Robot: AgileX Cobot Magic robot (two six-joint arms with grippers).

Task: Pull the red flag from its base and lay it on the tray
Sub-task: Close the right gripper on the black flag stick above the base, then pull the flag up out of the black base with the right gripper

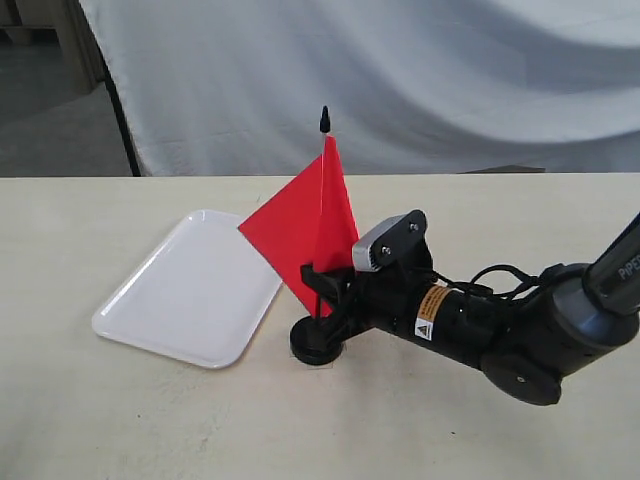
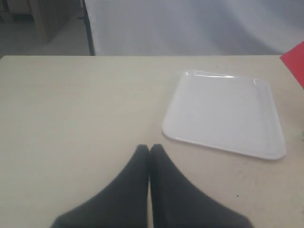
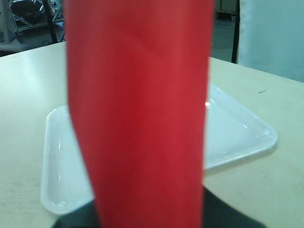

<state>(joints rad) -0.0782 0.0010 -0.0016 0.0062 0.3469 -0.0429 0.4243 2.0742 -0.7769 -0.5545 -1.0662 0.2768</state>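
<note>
Surface: a pale beige surface (image 1: 120, 420) is carrying everything and is stretching across the whole exterior view.
Backdrop: a white cloth (image 1: 450, 80) is hanging behind the far edge of the surface.
Right arm: the right arm (image 1: 500, 330) is reaching in low from the right of the exterior view and is lying almost level above the surface.
Tray: the tray (image 1: 190, 290) is lying flat on the surface, left of the flag in the exterior view. Its nearest corner is sitting near the base but apart from it.
Red flag: the red flag (image 1: 300, 230) is standing upright with its stick seated in the base and its black tip pointing up. Its cloth is hanging in a slanted fold toward the tray side. In the right wrist view the cloth is filling the middle and covering the fingers.
Right gripper: the right gripper (image 1: 322, 285) is sitting at the stick, just above the base and under the cloth. Whether it is clenching the stick or only flanking it, I cannot tell.
Left gripper: the left gripper (image 2: 149, 151) is hanging over bare surface, clenched on nothing, with its two fingers pressing together. The tray is lying ahead of it, apart from it.
Base: the base (image 1: 318, 348) is resting on the surface directly below the right gripper.
</note>
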